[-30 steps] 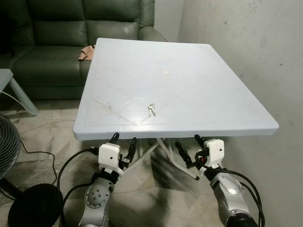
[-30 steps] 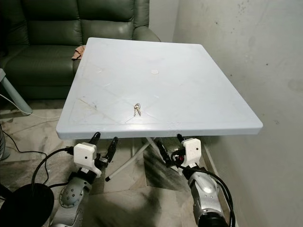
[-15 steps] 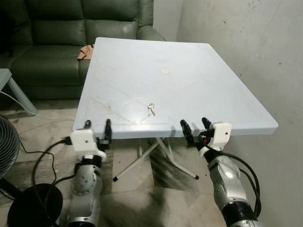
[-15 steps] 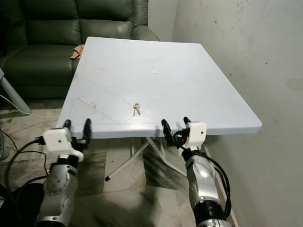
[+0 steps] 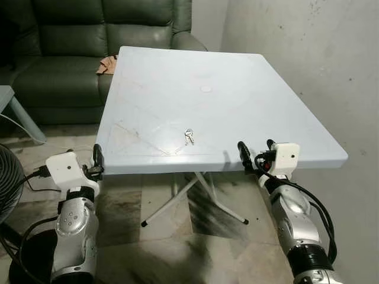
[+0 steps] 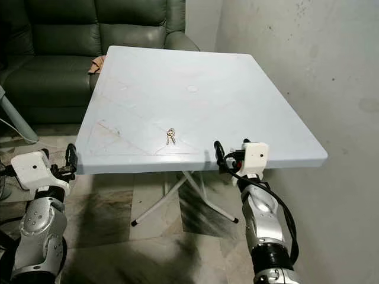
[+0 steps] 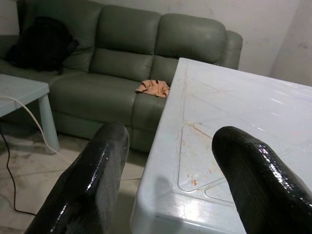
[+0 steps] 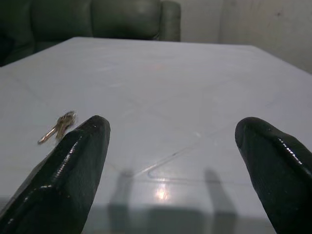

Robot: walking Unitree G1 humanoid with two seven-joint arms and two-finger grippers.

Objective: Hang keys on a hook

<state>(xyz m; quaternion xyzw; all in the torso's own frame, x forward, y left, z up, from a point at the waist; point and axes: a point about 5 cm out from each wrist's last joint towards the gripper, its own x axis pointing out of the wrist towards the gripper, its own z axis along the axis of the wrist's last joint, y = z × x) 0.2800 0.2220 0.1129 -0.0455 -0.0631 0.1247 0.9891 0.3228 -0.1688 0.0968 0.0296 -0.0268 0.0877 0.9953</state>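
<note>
A small bunch of keys (image 5: 189,136) lies flat on the white plastic table (image 5: 237,112), near its front edge and a little left of the middle. My right gripper (image 5: 256,151) is open at the front edge, a little above the tabletop and right of the keys (image 8: 58,126). Nothing is between its fingers (image 8: 70,170). My left gripper (image 7: 175,195) is open and empty at the table's front left corner, well left of the keys.
A green sofa (image 5: 71,53) stands behind the table with an orange cloth (image 5: 107,64) on its seat. A grey wall (image 5: 308,65) runs close along the right. A small white table (image 7: 24,92), a black fan base (image 5: 29,254) and cables are on the floor at left.
Both arms rose from about tabletop height to a little above it. The left arm swung out to the front left corner and the right arm shifted right. The keys stayed put.
</note>
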